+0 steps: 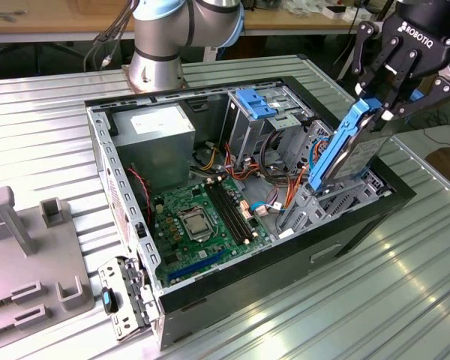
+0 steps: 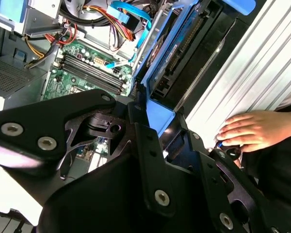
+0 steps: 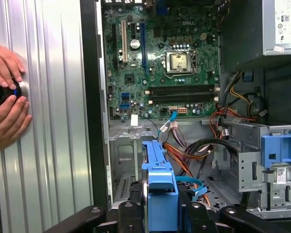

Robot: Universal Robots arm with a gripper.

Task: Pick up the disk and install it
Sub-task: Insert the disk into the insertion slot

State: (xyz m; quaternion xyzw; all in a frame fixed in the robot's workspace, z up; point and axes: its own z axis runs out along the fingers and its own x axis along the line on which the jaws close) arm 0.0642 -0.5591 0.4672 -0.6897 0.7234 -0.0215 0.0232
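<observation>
One disk [image 1: 343,154], blue-framed, hangs tilted in your gripper [image 1: 380,111], jaws clamped on its upper end. Its lower end sits over the bay at the exterior view's right of the open computer case [image 1: 232,283]. One motherboard [image 1: 202,217] lies inside. One person's two hands rest on the ribbed desk [image 1: 360,300].

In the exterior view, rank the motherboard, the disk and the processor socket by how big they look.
Largest, the motherboard; then the disk, raised and tilted, so less sure; smallest, the processor socket.
</observation>
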